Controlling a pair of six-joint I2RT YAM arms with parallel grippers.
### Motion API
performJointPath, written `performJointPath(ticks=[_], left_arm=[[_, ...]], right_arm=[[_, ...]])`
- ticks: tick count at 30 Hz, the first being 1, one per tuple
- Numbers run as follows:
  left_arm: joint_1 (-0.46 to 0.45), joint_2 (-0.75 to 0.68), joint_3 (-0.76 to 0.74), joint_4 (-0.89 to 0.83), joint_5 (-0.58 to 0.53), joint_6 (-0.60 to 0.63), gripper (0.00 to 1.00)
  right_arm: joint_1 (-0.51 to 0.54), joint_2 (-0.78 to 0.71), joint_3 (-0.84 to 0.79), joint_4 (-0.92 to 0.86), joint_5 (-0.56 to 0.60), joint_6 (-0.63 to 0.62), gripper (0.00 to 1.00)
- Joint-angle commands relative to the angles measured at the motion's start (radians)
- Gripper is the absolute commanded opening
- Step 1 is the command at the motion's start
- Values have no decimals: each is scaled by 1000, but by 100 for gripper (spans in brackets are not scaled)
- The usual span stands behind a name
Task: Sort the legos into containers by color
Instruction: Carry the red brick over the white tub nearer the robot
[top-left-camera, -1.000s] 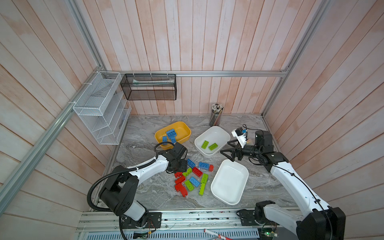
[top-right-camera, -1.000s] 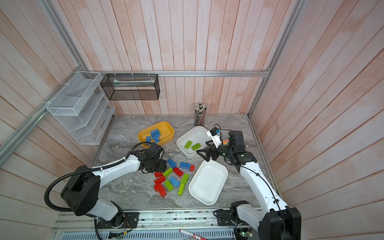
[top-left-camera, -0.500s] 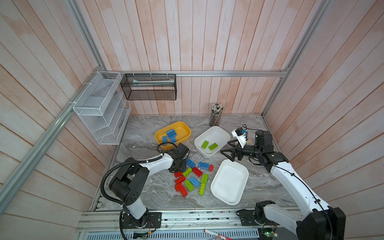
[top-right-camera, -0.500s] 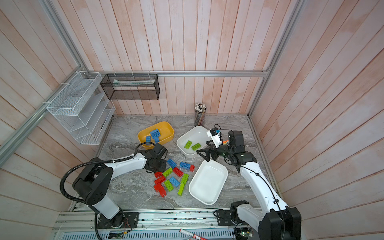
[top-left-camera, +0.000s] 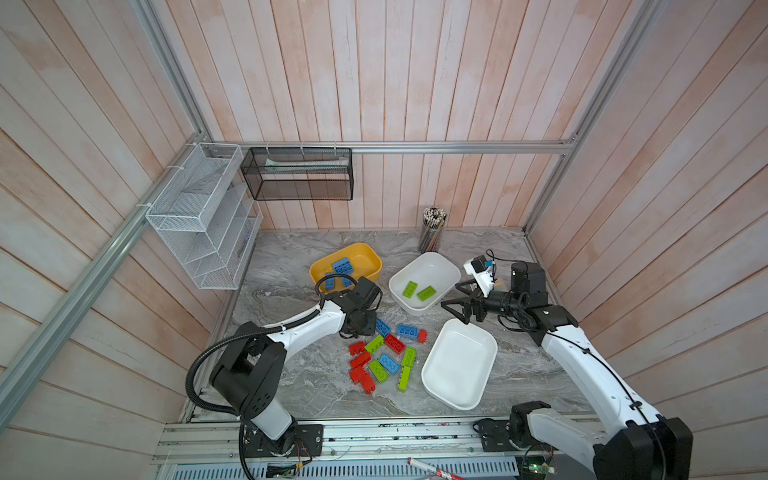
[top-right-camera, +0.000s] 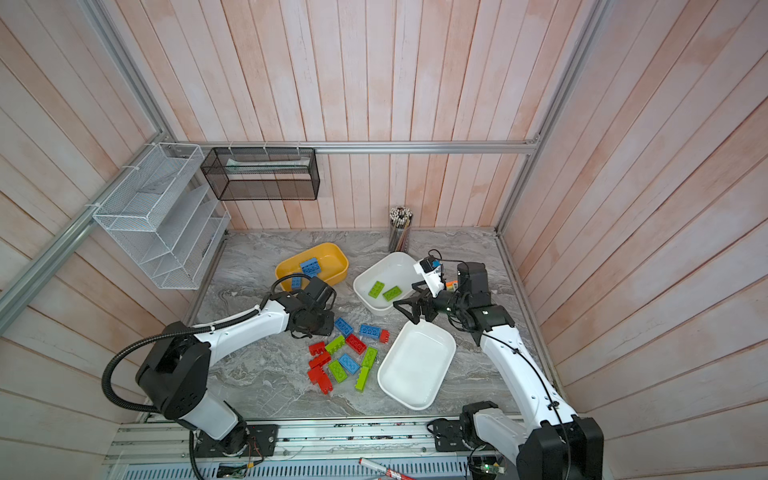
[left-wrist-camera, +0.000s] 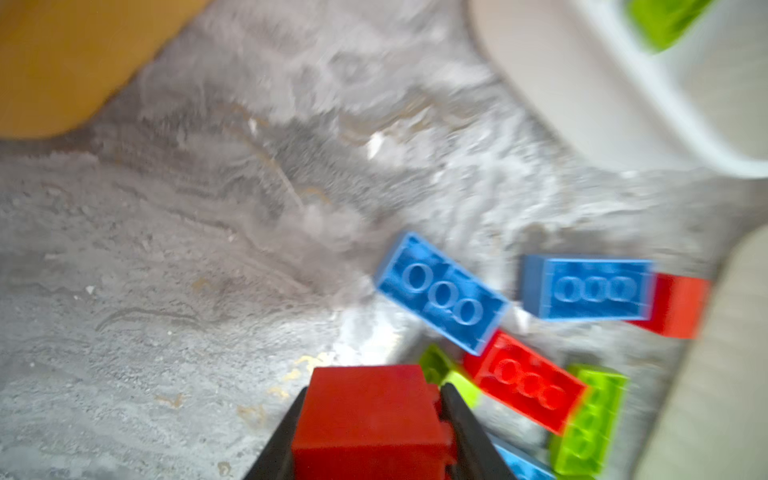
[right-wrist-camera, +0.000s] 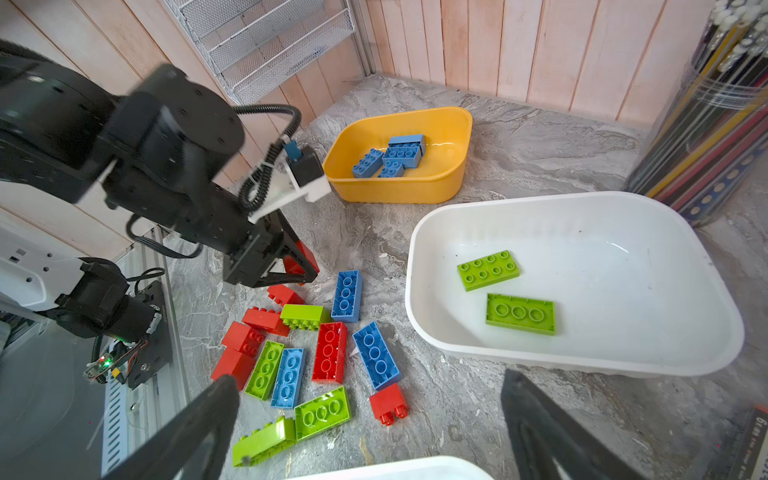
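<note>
Red brick (left-wrist-camera: 368, 419) pinched by low, outstretched left gripper (right-wrist-camera: 300, 266).

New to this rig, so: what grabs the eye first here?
The bright loose pile of red, blue and lime green plastic bricks at centre grabs attention first. Beside it, the left gripper clamps a red plastic brick; behind, a mustard yellow plastic tub holds blue bricks.

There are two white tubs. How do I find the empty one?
Look at the grey marble table and find the pile of loose legos in its middle. Beside the pile, on the right arm's side, sits the empty white tub. The other white tub, farther back, holds two green bricks.
</note>
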Motion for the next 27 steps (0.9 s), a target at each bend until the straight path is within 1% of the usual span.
performJointPath(ticks=[1,4,7,10,16,18,20,24,26,27], left_arm=[[-58,-57,70,-36,102,6,35],[-144,-32,111,-11,138,2,34],[-238,28,151,42,173,-13,34],[-342,102,195,107,183,-20,34],[-471,258,300,163,154,15,34],[-489,303,320,183,145,18,34],[-500,346,349,178,106,21,34],[-502,418,363,166,-31,8,35],[-501,453,393,132,-105,3,36],[-502,463,408,118,-119,10,38]], right_arm=[[-9,-17,5,-47,-5,-17,98],[-42,-27,15,-79,-6,-19,98],[-89,-29,37,-134,-4,-25,98],[-136,-33,50,-182,5,-26,98],[-179,-21,72,-261,54,-56,98],[-183,-19,79,-266,73,-52,98],[-186,-16,83,-268,86,-45,98],[-187,-16,84,-261,92,-34,98],[-187,-16,81,-258,94,-33,98],[-187,-16,83,-259,95,-32,98]])
